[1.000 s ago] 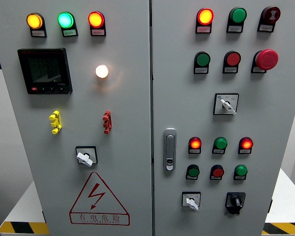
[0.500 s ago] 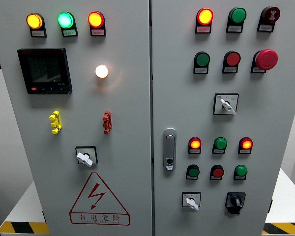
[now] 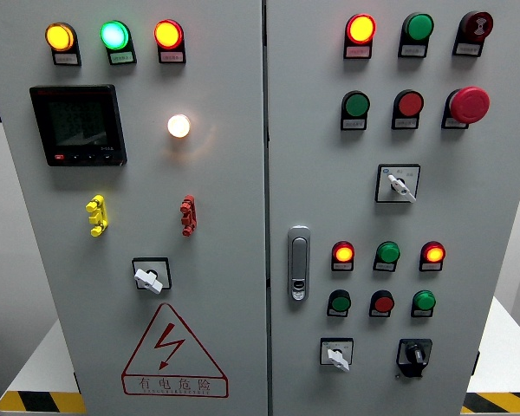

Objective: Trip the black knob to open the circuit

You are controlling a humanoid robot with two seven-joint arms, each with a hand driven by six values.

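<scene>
Two grey cabinet doors [image 3: 199, 173] fill the view, studded with lit lamps, push buttons and rotary switches. Neither robot hand is in view, so whether they are released or clenched cannot be told. The black knob [image 3: 413, 355] sits at the lower right of the right door, just right of a white-handled switch [image 3: 336, 354] and below a green button [image 3: 425, 302]. It looks small, rigid and likely stiff to turn; pinching its raised grip between fingertips seems best

wall [image 3: 0, 286]: pale grey, behind | floor [image 3: 511, 347]: white | hazard stripe [image 3: 35, 401]: yellow-black, bottom corners
</scene>
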